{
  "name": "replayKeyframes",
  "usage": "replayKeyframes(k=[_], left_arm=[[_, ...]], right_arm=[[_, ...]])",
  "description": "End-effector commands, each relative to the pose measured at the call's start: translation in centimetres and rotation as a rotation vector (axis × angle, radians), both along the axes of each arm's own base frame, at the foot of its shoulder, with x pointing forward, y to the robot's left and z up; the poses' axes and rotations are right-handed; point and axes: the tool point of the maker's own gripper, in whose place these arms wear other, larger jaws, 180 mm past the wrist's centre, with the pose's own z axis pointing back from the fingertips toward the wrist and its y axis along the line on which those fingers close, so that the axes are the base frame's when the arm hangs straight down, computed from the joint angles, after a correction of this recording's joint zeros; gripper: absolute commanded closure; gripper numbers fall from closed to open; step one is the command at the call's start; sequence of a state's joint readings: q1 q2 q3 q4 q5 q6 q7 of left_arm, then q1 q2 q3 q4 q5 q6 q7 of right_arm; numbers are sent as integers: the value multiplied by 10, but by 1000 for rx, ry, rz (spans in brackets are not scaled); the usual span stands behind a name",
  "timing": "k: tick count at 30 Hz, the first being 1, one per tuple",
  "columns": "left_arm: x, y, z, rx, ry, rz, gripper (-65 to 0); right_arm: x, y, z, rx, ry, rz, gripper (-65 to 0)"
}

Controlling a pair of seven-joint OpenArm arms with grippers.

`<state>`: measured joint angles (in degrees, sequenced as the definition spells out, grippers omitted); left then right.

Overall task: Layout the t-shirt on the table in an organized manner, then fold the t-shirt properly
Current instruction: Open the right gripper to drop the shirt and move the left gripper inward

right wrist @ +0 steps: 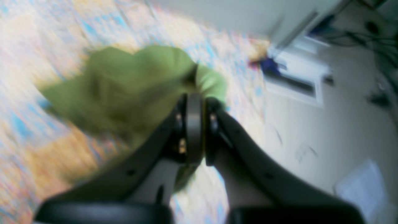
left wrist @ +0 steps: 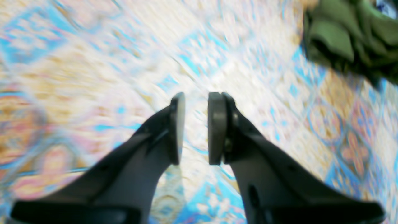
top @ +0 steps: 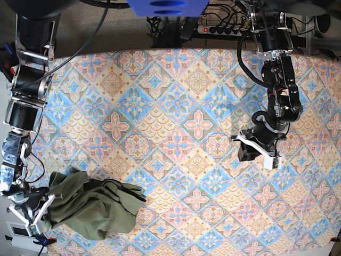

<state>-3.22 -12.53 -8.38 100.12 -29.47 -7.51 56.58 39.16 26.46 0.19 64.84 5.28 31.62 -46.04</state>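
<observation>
Right end effector (right wrist: 194, 102) apparently pinching t-shirt (top: 96, 205), wrist and base views.

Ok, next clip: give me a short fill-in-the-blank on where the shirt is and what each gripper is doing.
1. The t-shirt lies ____ on the table, not spread flat.
2. The right gripper is shut on the ____.
3. The left gripper hangs over bare tablecloth with its jaws ____ and nothing between them.
4. In the base view, the shirt sits near the table's front ____ corner.

Missing words: crumpled; t-shirt; open; left
</observation>
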Motion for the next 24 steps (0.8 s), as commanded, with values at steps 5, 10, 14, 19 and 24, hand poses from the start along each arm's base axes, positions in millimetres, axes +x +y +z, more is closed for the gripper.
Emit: replayKeyframes(k=[5,10,14,19,24], left_arm=[[24,-38,27,39,-89,-111,-137],[40,-72,17,145,-74,-184,-138],[51,-111,11,192,-61,-267,-138],[53,-141,7,242,-104,-321,-138],[53,-163,0,297,-112,-373,-138]], right_arm=[[-29,-75,4,-31,-48,-200,-4],[-50,-118,3,-125,-14,-326,-9],[-46,-107,1,-126,-18,-315,-78],[-69,-97,-15,-190,2,-293,-186],[-90,-93,-50,-205,77,-278,-225]])
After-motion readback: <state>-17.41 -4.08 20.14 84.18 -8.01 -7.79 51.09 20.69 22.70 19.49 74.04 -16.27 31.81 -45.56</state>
